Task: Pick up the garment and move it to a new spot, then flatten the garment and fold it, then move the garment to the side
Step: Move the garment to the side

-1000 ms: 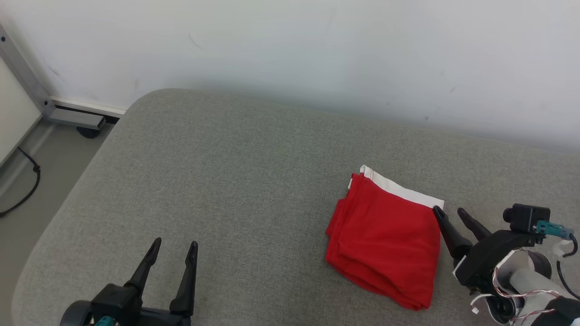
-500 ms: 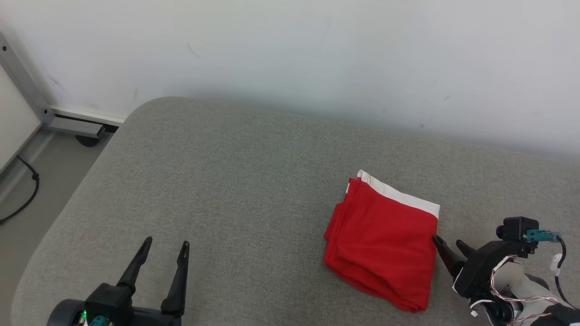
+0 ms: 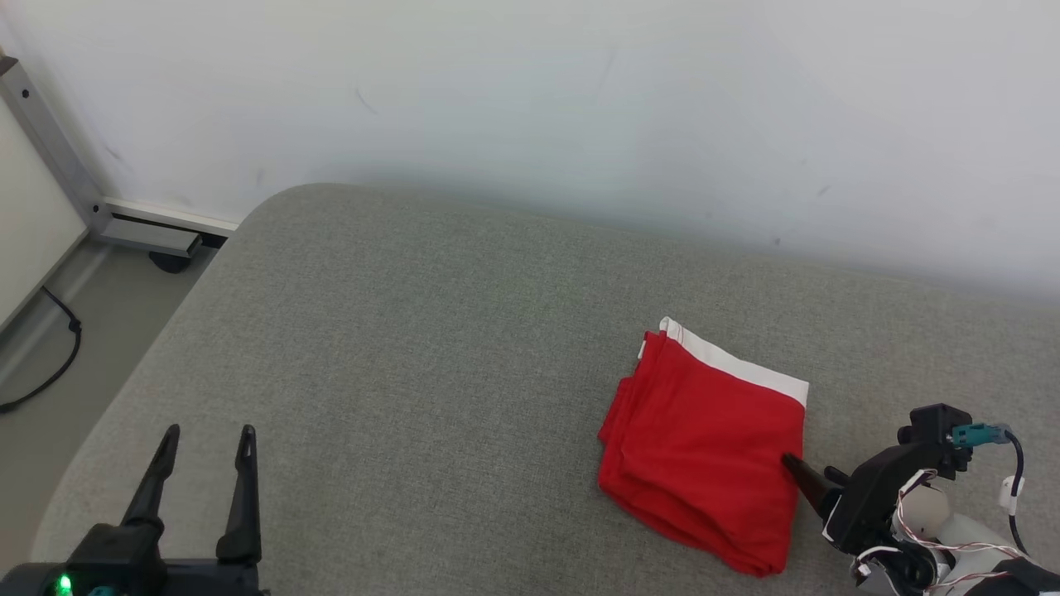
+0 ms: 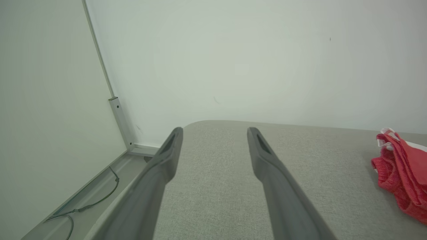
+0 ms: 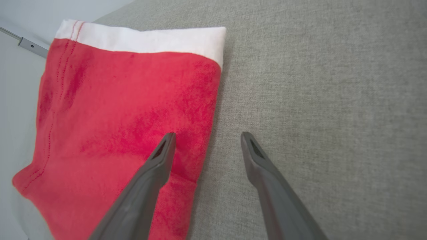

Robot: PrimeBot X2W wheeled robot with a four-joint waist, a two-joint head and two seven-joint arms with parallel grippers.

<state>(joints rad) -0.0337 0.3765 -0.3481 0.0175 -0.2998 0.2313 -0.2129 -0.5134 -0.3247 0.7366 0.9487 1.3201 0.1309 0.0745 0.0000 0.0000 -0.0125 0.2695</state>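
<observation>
Garment [image 3: 704, 447]: folded red cloth with a white band [image 3: 745, 366] along the far edge; flat, roughly rectangular, several layers visible at the left and near edges
Garment's place: on the right half of the grey padded surface [image 3: 414, 348], closer to the front than to the wall, gripped by nothing
Right pincer [image 3: 810, 468]: spread wide and empty, low at the garment's right edge, about midway along it
Right pincer, wrist view: one finger over the red cloth just inside the edge, the other over bare grey fabric beside it; contact with the cloth impossible to judge
Right arm: lower right of the head view, with a small black camera [image 3: 936, 424], a teal connector [image 3: 979, 433] and loose thin wires behind the pincer
Left pincer [image 3: 209, 432]: spread wide and empty, at the lower left of the head view, well apart from the garment, pointing towards the wall
Left pincer, wrist view: above bare grey fabric near the surface's left corner, garment at the far right of that view
Left base: small green light [image 3: 64, 584] lit
Padded surface: woven grey fabric, rounded far-left corner, close against the wall
Wall [image 3: 580, 108]: pale, with faint scuff marks
Floor [image 3: 41, 331]: grey, left of the surface, with a dark cable [image 3: 58, 364] and a metal post [image 3: 50, 141] rising from a base rail in the corner
</observation>
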